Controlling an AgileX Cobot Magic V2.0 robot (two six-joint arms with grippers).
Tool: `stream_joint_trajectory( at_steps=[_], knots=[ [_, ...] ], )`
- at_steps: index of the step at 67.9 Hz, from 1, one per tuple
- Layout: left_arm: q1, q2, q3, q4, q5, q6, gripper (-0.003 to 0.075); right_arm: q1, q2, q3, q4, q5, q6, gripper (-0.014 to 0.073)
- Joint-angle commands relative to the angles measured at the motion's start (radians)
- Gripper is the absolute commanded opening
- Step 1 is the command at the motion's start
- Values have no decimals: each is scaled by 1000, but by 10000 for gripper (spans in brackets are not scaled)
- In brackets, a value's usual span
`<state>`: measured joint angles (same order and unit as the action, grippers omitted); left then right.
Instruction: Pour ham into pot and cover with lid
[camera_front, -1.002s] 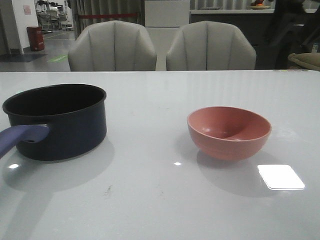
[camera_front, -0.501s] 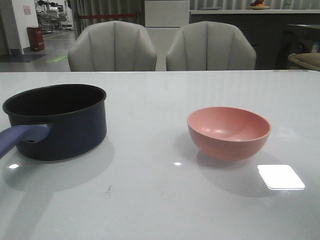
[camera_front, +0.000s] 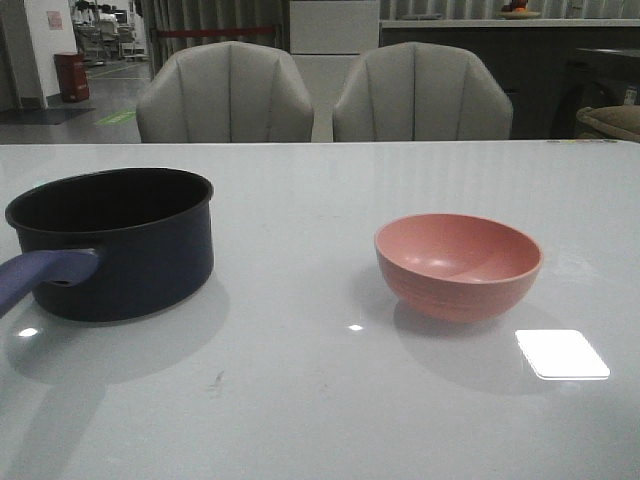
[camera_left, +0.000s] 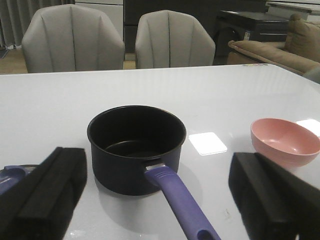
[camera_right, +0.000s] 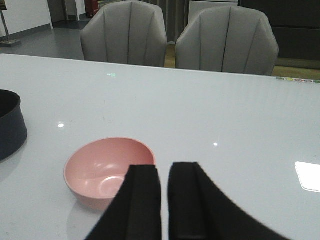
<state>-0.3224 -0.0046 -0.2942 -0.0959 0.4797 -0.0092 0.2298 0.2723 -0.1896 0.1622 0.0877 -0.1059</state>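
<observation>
End effectors level above table: left (camera_left: 157, 200) spread wide facing pot (camera_left: 136, 145), right (camera_right: 164, 200) nearly closed, empty.

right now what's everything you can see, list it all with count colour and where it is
pot: 1, dark navy with a purple-blue handle, on the left of the table, open, nothing visible inside
bowl: 1, salmon pink, on the right of the table, apart from the pot, looks empty
table: 1, glossy white, bearing both
chairs: 2, pale grey, side by side behind the far edge of the table
ham: none visible in any view
lid: 1, dark with a purple-blue knob, on the table left of the pot, partly in view
left gripper: 1, black, jaws wide apart, facing the pot
right gripper: 1, black, fingers nearly together with a thin gap, holding nothing, just short of the bowl
</observation>
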Motion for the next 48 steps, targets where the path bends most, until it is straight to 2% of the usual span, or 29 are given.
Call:
stream_joint_trajectory(
  at_steps=[1,7,13,21,31,43,48],
  knots=[
    [-6,-4,-25,-11,-119,0,617,-2,6,-25,1,-88,-3,169],
    [-6,21,-41,-2,-159,0,617,-2,6,-25,1,-88,-3,165],
    [-6,92,-97,15,-132,-2,618,-2,6,-25,1,-88,-3,165],
    [-6,266,-202,33,-82,-4,618,-2,6,-25,1,-88,-3,165],
    [10,482,-351,49,-81,-4,617,-2,6,-25,1,-88,-3,165],
    [80,743,-505,49,-56,-23,617,-2,6,-25,1,-88,-3,165],
    [141,845,-557,49,-13,-55,617,-2,6,-25,1,-88,-3,165]
  ],
)
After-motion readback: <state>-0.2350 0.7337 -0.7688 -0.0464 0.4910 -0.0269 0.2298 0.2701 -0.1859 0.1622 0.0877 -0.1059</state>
